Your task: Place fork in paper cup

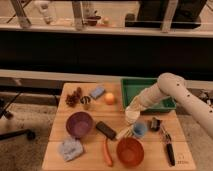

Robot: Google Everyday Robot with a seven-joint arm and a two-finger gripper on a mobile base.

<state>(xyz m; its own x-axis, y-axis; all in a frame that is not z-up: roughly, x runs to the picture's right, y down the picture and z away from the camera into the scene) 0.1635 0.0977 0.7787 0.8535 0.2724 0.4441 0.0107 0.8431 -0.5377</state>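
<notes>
On the wooden table (90, 162) stand two bowls, one purple (79, 124) and one orange (130, 151), both showing bare insides. One off-white paper cup (131, 116) stands mid-table beside the green bin (142, 90), with one small blue cup (139, 130) just in front. The gripper (133, 108) hovers right over the paper cup, claw pressed together. Whether it pinches anything cannot be told.
</notes>
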